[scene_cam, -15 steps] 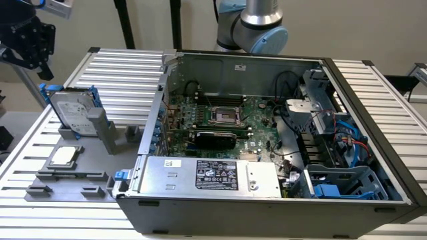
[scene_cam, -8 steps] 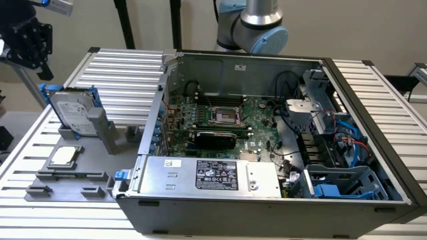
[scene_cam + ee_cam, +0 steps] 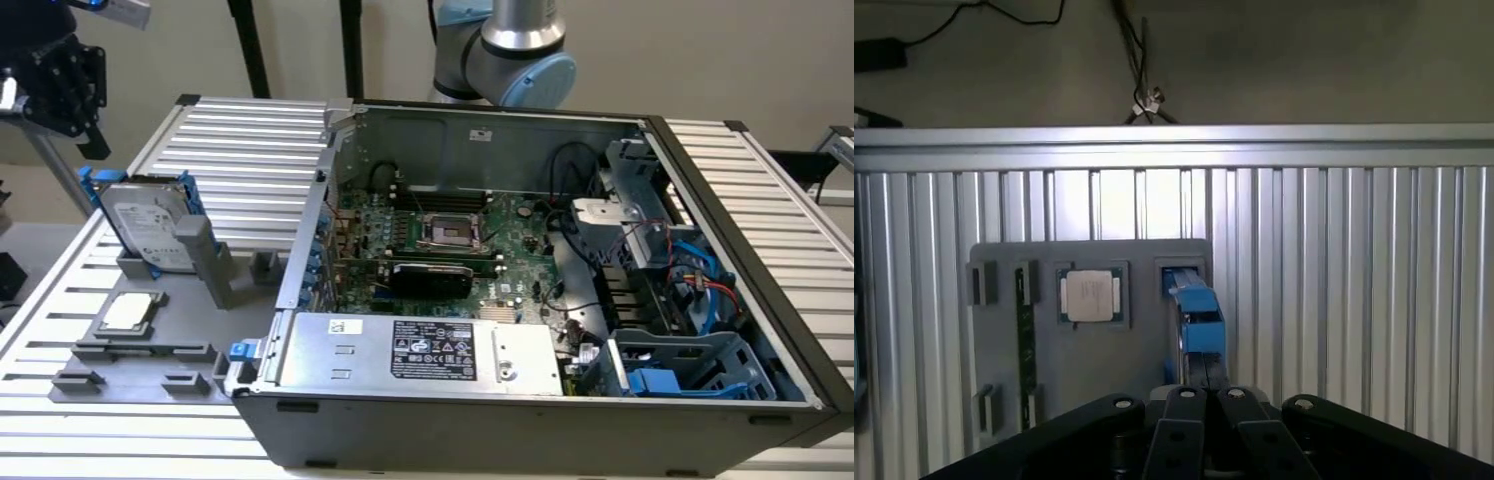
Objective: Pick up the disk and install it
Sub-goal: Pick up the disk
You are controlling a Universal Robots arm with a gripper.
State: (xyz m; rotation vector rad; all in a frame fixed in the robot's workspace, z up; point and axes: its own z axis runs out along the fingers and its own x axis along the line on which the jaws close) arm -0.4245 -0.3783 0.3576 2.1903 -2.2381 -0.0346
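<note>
The disk (image 3: 144,225) stood on edge in the grey fixture's (image 3: 134,372) corner slot, probably to offer its blue frame upward. The tool (image 3: 1204,395) hung above, closed and empty.

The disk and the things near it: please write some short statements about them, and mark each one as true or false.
1. The disk stands on its edge in the grey holder. True.
2. The pincer grips the disk. False: it is shut on nothing and hangs apart from the disk.
3. The processor chip lies flat on the same grey holder. True.
4. The disk is already inside the computer case. False: it is outside the case, at the exterior view's left.
5. The computer case is closed. False: it is open, and the motherboard shows.
</note>
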